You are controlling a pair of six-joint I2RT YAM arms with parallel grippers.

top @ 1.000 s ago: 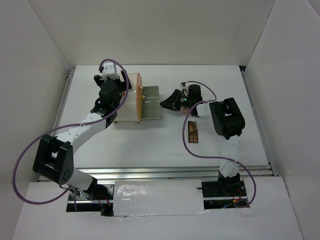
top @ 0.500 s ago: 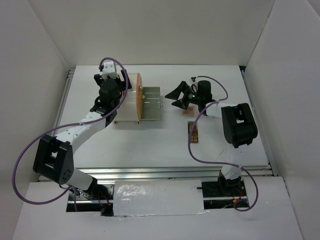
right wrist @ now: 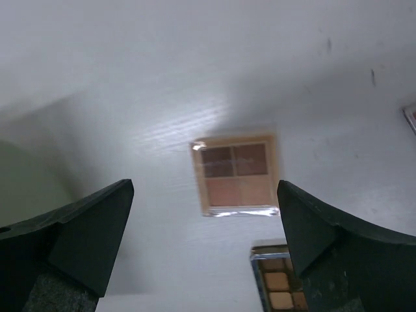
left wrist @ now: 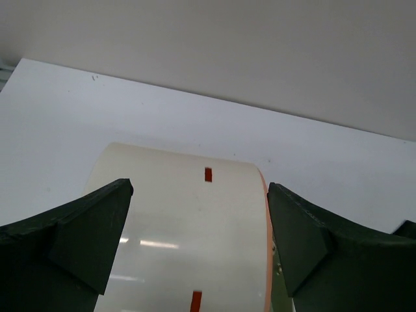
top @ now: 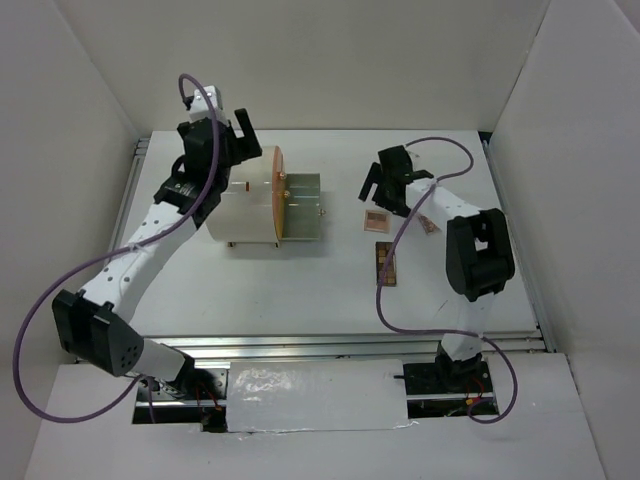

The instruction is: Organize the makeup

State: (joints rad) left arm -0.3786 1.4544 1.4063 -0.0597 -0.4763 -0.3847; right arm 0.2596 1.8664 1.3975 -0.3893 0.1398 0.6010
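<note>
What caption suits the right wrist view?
Open right claw hovering above a square four-pan compact, brown palette corner beside it.

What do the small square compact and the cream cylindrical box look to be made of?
Square compact: matte beige frame, likely card or plastic, around four powdery-looking brown and pink pans; glints at its corner and lower edge hint at a clear glossy cover. Cream box: smooth, semi-gloss, probably coated card or plastic, judging by the soft light streaks on its curved top.

A square pink-beige compact [top: 374,221] lies flat — brown palette [top: 386,262] just beside it, pale packet [top: 430,222] near.
</note>
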